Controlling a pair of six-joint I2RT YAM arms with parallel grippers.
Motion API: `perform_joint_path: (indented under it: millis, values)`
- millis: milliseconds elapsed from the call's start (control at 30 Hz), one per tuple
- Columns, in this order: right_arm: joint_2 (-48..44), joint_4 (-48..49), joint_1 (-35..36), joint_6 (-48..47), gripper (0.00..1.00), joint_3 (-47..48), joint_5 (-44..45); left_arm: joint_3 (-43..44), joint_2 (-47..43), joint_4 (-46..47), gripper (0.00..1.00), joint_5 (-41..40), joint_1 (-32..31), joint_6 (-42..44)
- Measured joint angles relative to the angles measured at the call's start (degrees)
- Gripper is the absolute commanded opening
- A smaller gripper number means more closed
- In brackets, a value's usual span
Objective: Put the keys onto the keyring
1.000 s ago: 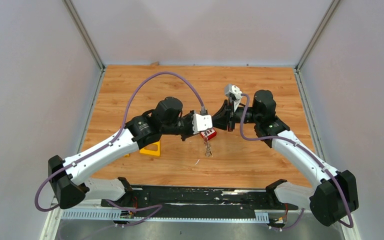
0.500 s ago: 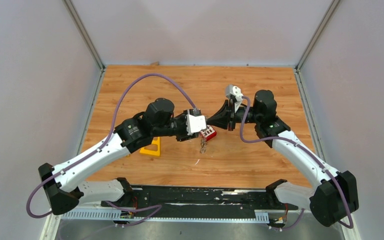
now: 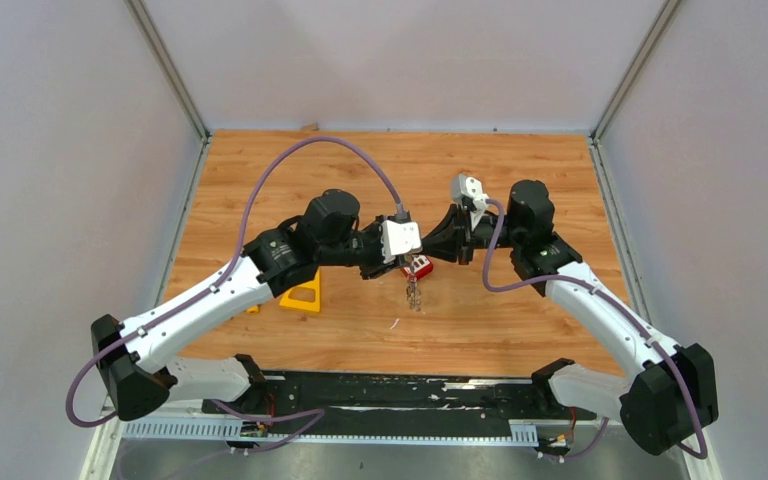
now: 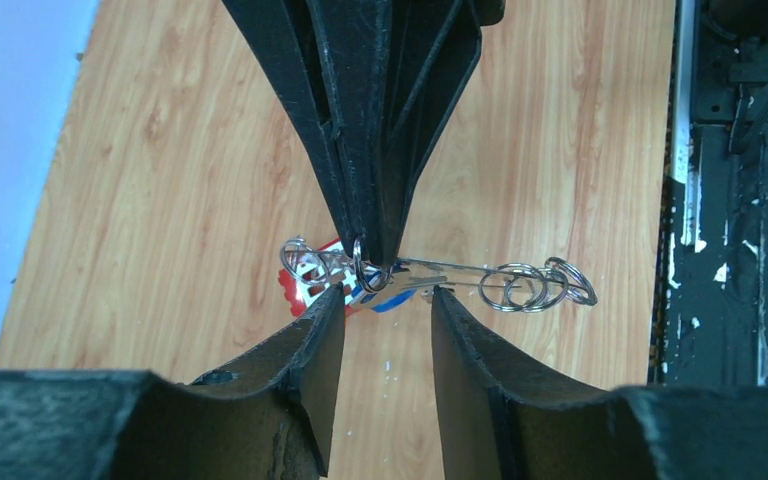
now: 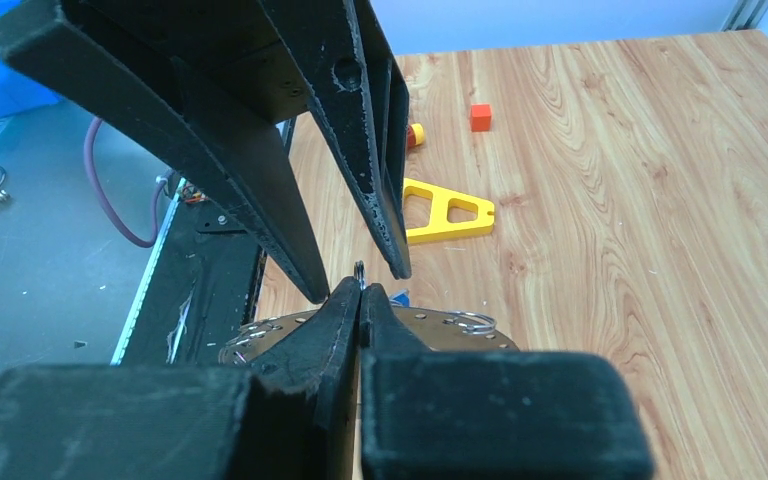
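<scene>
Above the table's middle my right gripper (image 3: pixel 428 251) is shut on a small split ring (image 4: pixel 359 262) of the keyring (image 4: pixel 535 285). The keyring hangs below it (image 3: pixel 415 295) and shows as a holed metal plate with loops (image 5: pixel 440 335) in the right wrist view. My left gripper (image 4: pixel 385 298) faces it, open, with nothing between its fingers (image 5: pixel 260 180). The blue-headed key (image 4: pixel 392 296) sits just past the left fingertips, beside the pinched ring, with its silvery blade pointing right. Whether it is threaded on, I cannot tell. I cannot make out a black-headed key.
A red block with white squares (image 4: pixel 305 285) lies on the wood right under the grippers (image 3: pixel 420 267). A yellow triangular frame (image 3: pixel 303 297) lies under the left forearm. A small orange cube (image 5: pixel 480 117) and another orange bit (image 5: pixel 415 133) sit farther off.
My left gripper has opened. The right gripper has stayed shut on the small ring, and the hanging bunch has barely shifted.
</scene>
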Motion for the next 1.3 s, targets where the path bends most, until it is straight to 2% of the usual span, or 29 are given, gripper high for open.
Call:
perform_joint_path:
  millis: [533, 767, 967, 1100, 1300]
  values:
    - [-0.3, -0.7, 0.0, -0.6, 0.00, 0.0, -1.2, 0.5, 1.2, 1.1, 0.19, 2.7, 0.5, -2.7]
    - [-0.3, -1.1, 0.0, -1.0, 0.00, 0.0, -1.4, 0.5, 1.6, 1.3, 0.00, 2.7, 0.8, -3.3]
    - [-0.3, -1.5, 0.0, -1.9, 0.01, 0.0, -1.6, 0.6, 1.8, 1.4, 0.00, 2.8, 0.9, -3.7]
    - [-0.3, -1.7, 0.0, -2.6, 0.11, 0.0, -1.6, 0.6, 1.9, 1.3, 0.00, 2.7, 0.9, -3.6]
    - [-0.4, -3.5, 0.0, -4.4, 0.38, 0.0, -0.4, 2.9, 3.1, -2.9, 0.00, 1.7, 0.7, -1.0]
